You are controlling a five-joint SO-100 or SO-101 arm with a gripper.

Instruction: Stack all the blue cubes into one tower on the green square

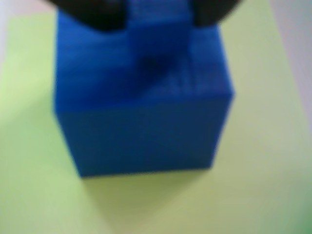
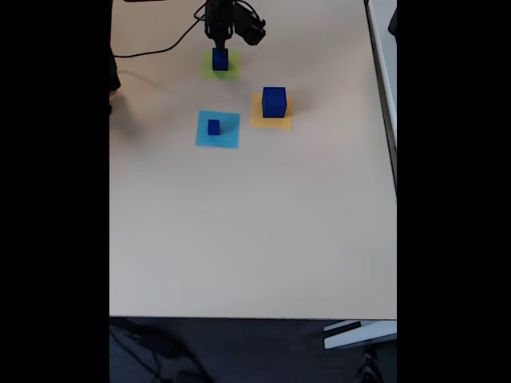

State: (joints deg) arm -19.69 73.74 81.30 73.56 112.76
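Where the wrist view looks down on the green square [image 1: 39, 146], a blue cube [image 1: 146, 112] sits squarely on it, and a smaller blue cube [image 1: 158, 39] rests on its top face between the dark fingers of the gripper [image 1: 158, 22], which clasp it from both sides; the grip presumably steadies it while it is centred. Although the fixed view is distant, it shows the green square [image 2: 231, 73] at the far edge of the table [image 2: 255, 231], the gripper [image 2: 219, 44] directly above the tower [image 2: 220, 59], a large blue cube [image 2: 274, 102] on the orange-yellow square [image 2: 257, 120] nearer than the green square, and a tiny cube [image 2: 214, 126] on the light-blue square [image 2: 227, 137] nearer still.
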